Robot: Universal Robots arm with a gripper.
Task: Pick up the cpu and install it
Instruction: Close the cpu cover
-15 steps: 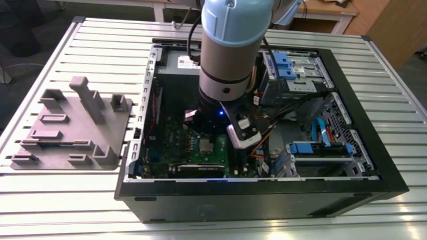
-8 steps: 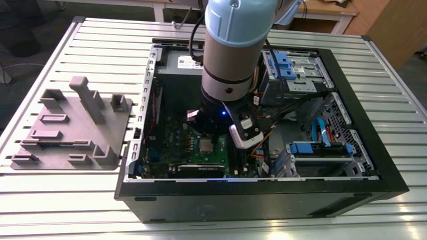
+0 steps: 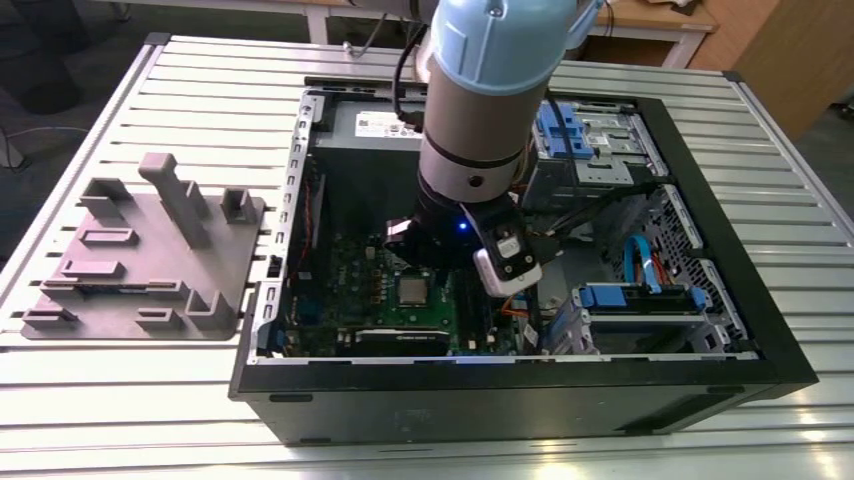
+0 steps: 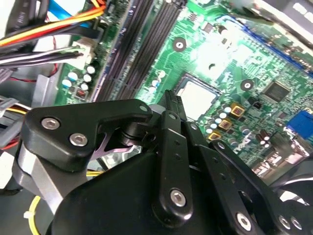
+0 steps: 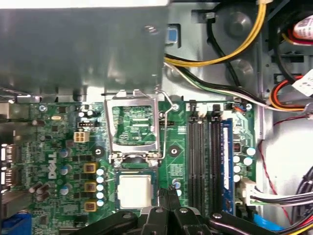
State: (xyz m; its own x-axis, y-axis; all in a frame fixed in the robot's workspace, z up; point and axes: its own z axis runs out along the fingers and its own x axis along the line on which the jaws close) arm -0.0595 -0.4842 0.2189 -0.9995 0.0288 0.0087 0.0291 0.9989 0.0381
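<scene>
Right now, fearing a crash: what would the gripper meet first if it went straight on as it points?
Likely the cpu at its edge, or the motherboard just beside it. The gripper points down at that border, though depth is unclear.

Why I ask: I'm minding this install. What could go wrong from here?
1. The cpu lies unclamped, its load plate flipped open; a knock could shift it.
2. The tool hangs close beside the cpu and the memory slots; a sideways slip might scrape the board.
3. Loose cables cross the case beside the board and might snag the tool.
</scene>
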